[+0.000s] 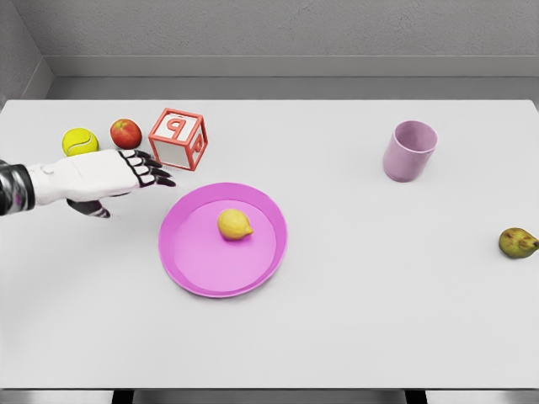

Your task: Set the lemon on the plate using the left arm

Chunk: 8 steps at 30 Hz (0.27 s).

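Head view: the lemon [235, 225] lies on the pink plate [187, 268], a little toward the plate's far side, so the placing looks done. The left hand [118, 175] hovers just off the plate's left rim, over the counter [354, 320], fingers [153, 172] spread and holding nothing. The right arm does not show.

The risks from here lie mostly in the crowded far-left corner. A red-and-white letter block [178, 139] sits just beyond the fingertips, and a red apple [125, 133] and a yellow-green tennis ball [80, 141] stand right behind the wrist, near the counter's far edge. A careless sweep of the arm toward that edge could knock the block over or send the ball or apple rolling, perhaps off the counter. A swing toward the right could instead catch the plate's rim, and the lemon, being rounded and resting loose, might then roll off the plate and undo the task.

The lilac cup [410, 151] toward the far right and the brownish pear [517, 242] at the right edge lie well apart from the hand and look safe.
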### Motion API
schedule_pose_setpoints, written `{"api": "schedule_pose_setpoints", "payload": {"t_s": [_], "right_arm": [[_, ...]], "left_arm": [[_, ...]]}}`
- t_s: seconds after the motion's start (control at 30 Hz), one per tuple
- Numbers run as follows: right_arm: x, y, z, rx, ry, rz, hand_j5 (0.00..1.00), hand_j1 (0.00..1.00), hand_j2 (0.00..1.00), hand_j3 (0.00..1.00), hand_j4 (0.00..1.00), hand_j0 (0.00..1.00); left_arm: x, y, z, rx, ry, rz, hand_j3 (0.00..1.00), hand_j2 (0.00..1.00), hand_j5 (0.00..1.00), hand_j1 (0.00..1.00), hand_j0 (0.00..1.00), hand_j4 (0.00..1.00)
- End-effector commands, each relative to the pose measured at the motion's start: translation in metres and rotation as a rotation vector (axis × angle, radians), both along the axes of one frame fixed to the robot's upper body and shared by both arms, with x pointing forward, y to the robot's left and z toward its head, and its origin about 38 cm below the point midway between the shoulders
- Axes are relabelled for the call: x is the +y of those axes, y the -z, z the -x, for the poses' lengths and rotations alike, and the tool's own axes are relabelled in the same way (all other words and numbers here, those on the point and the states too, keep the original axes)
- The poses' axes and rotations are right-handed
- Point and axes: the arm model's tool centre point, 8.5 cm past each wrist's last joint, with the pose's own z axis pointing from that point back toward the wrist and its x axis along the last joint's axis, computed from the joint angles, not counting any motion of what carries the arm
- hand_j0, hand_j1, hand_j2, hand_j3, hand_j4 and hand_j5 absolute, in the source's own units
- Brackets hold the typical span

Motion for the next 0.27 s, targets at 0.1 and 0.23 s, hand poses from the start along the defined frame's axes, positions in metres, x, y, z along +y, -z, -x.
{"api": "schedule_pose_setpoints", "payload": {"t_s": [0.1,0.23], "right_arm": [[0.000,0.000,0.000,0.000,0.000,0.000,1.00,1.00,1.00,1.00,1.00,1.00],[0.000,0.000,0.000,0.000,0.000,0.000,1.00,1.00,1.00,1.00,1.00,1.00]], "left_arm": [[0.054,-0.002,-0.015,0.022,-0.167,0.034,1.00,1.00,1.00,1.00,1.00,1.00],[0.063,0.002,-0.017,0.036,-0.196,0.042,1.00,1.00,1.00,1.00,1.00,1.00]]}}
